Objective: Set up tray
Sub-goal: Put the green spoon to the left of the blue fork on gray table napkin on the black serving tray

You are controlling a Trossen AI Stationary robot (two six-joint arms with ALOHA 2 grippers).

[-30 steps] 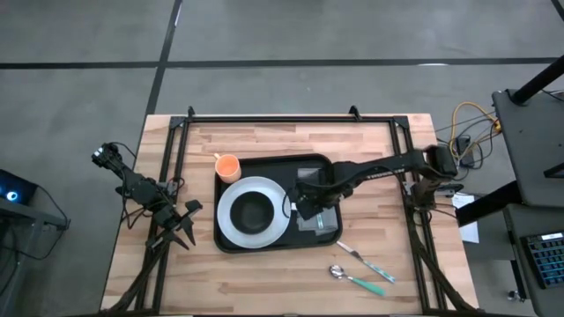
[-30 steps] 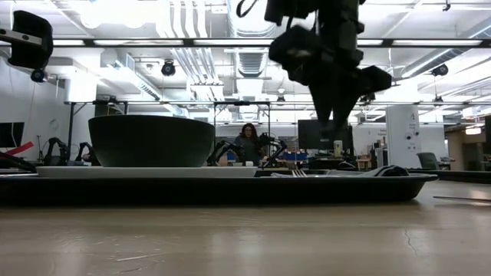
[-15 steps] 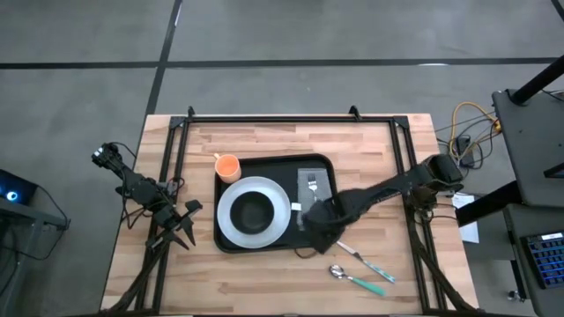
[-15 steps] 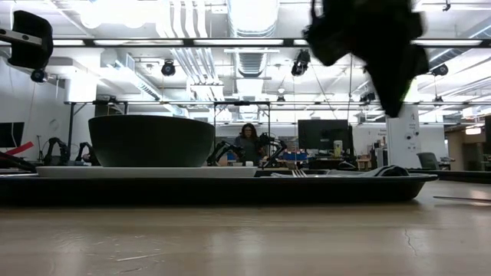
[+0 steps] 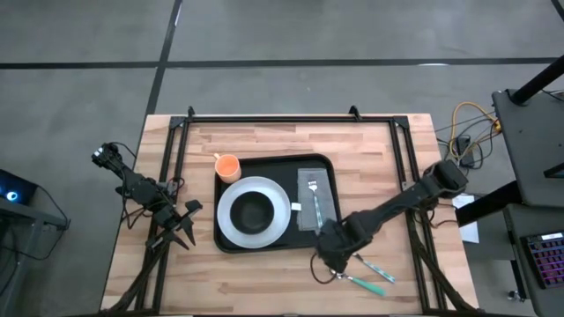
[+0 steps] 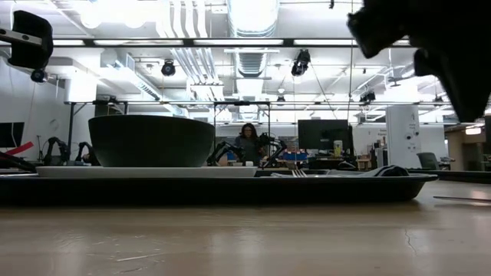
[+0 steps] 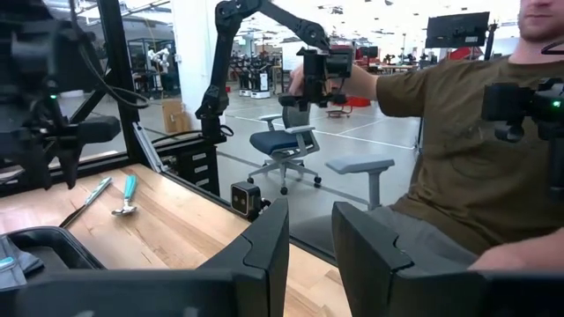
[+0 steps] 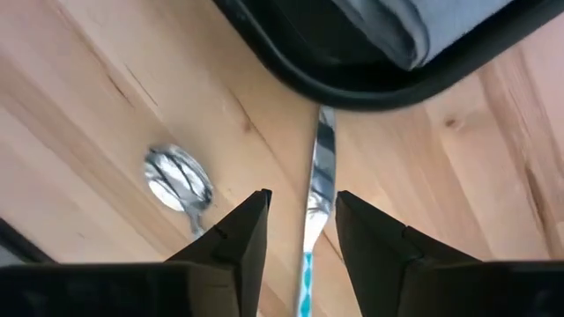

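The black tray (image 5: 275, 167) lies mid-table. On it rest a white plate (image 5: 231, 220) bearing a dark bowl (image 5: 253, 211) and a grey napkin (image 5: 322, 211) with a fork (image 5: 314, 195) on top. An orange cup (image 5: 227, 165) stands at the tray's far left corner. A knife (image 5: 368, 261) and a spoon (image 5: 359, 281) lie on the wood near the tray's near right corner. My right gripper (image 5: 330, 257) hangs open above them, pointing down; the knife's blade (image 8: 319, 176) shows beyond the gap between its fingers. My left gripper (image 5: 185, 220) waits open at the table's left edge.
A black frame (image 5: 273, 119) runs along the table's far and side edges. Bare wood lies near the front edge, left of the spoon. In the left wrist view a seated person (image 7: 458, 150) is beyond the table's edge.
My right gripper has swung from above the napkin on the tray toward the table's near edge, off the tray, and now hangs over the knife and spoon; it has rolled on the way. The fork on the napkin has come into view.
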